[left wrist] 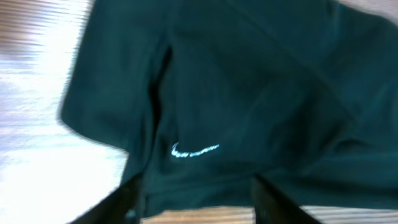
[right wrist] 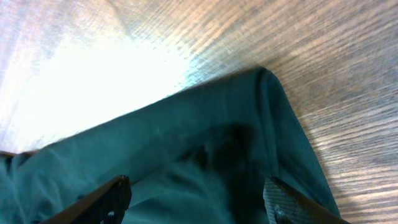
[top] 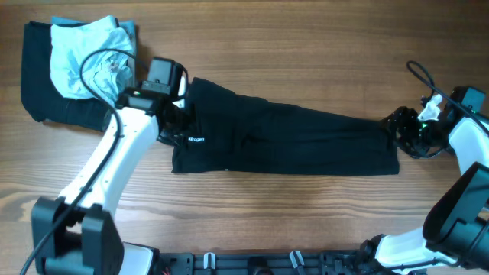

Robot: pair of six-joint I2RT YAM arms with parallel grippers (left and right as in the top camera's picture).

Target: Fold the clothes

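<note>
Both arms are built from white shell links with black joints, best seen on the left arm point(top: 114, 164) and right arm point(top: 472, 141). A thin black cable point(top: 84, 69) is looped off the left one, a second cable point(top: 420, 74) off the right, and a tiny green light point(top: 422, 123) is lit by the right wrist. The fingers point(left wrist: 115, 205) are done in plain matte black.

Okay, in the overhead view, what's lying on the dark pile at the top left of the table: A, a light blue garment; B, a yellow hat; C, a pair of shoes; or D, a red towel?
A: the overhead view shows a crumpled light blue garment resting on top of the dark pile in that corner.
</note>
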